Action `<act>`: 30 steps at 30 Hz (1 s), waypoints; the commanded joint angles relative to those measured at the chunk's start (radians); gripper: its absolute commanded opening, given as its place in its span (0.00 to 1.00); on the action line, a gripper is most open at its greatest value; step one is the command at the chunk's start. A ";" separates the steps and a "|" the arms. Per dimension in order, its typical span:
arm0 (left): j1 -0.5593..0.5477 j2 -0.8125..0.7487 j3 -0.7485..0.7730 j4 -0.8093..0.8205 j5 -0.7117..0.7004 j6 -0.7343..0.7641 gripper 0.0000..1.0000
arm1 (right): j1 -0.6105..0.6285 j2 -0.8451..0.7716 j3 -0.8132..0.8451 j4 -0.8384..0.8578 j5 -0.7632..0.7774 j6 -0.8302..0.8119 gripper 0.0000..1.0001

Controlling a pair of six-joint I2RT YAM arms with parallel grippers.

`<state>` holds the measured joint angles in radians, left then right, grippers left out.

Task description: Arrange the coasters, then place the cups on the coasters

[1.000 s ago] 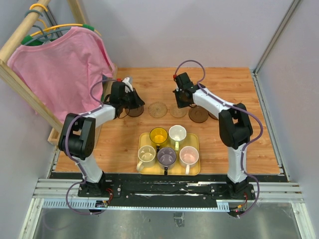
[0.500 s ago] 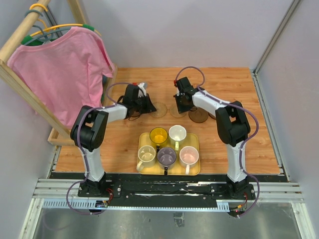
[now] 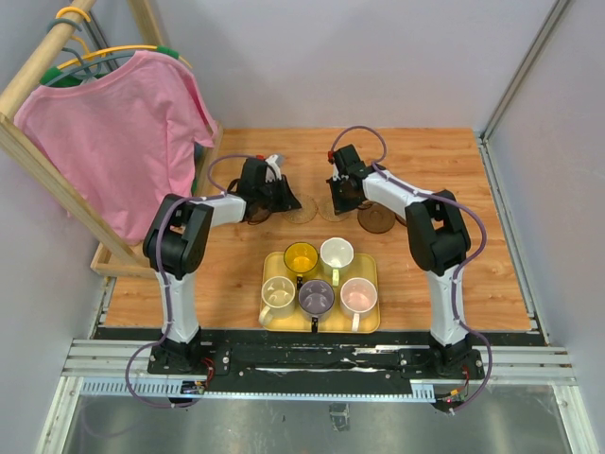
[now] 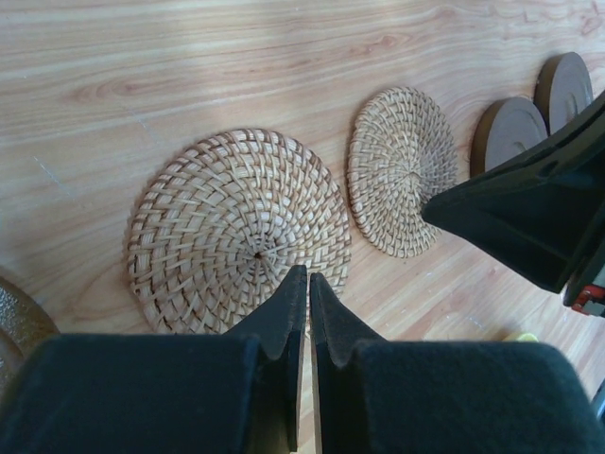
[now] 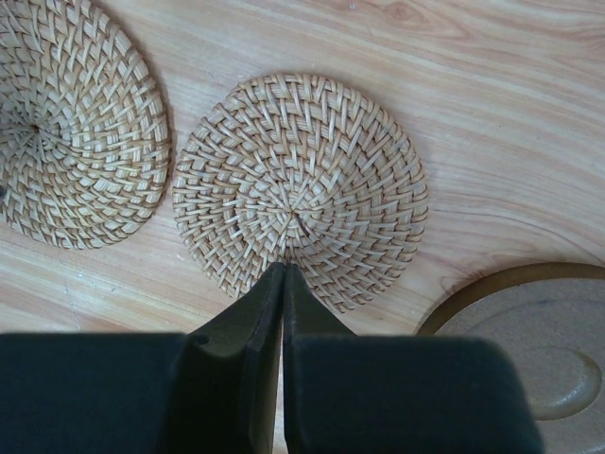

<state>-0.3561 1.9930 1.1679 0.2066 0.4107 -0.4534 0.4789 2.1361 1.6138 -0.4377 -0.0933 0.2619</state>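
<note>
Tray: nearest me, between the two arm bases, I saw the yellow tray [image 3: 370, 266] lying flat on the wooden table [image 3: 454, 255].
Cups: all five stood inside the tray. The cream cup [image 3: 278, 295], purple-grey cup [image 3: 316, 297] and pink cup [image 3: 358, 296] made the near row, with the yellow cup [image 3: 302, 257] and white cup [image 3: 337, 253] behind. None sat on a coaster.
Coasters: they lay in a row beyond the tray. From my left came the left dark coaster [image 3: 253, 214], left woven coaster [image 4: 236, 222], right woven coaster [image 5: 301, 213], then two dark coasters [image 4: 509, 130] and [image 4: 565, 85].
Left gripper [image 4: 308, 277]: fingers were clenched to a thin slit with nothing between them. The tips were over the middle of the left woven coaster; I could not tell whether they touched it.
Right gripper [image 5: 284, 268]: fingers were pressed together and empty, with the tips at the near edge of the right woven coaster.
Far left: a pink shirt [image 3: 123, 132] hung on a wooden rack [image 3: 43, 156].
</note>
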 commanded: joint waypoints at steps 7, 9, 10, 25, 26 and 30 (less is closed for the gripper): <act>-0.006 0.042 0.012 0.011 0.022 -0.005 0.08 | 0.015 0.029 -0.005 -0.037 -0.029 0.024 0.03; -0.006 0.035 0.007 0.010 0.016 -0.004 0.08 | 0.023 0.028 -0.009 -0.037 -0.029 0.026 0.03; -0.007 0.031 0.004 0.009 0.014 -0.004 0.08 | 0.025 0.028 -0.007 -0.036 -0.029 0.026 0.03; -0.006 0.010 -0.006 -0.009 -0.007 0.008 0.08 | 0.052 0.056 0.033 -0.059 -0.013 0.026 0.03; -0.006 0.010 -0.006 -0.009 -0.006 0.008 0.08 | 0.052 0.055 0.032 -0.060 -0.006 0.025 0.03; -0.005 0.005 -0.004 -0.011 -0.008 0.011 0.08 | 0.049 0.061 0.032 -0.067 0.022 0.024 0.03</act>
<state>-0.3561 2.0338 1.1706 0.1993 0.4065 -0.4530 0.5068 2.1529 1.6394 -0.4507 -0.1062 0.2813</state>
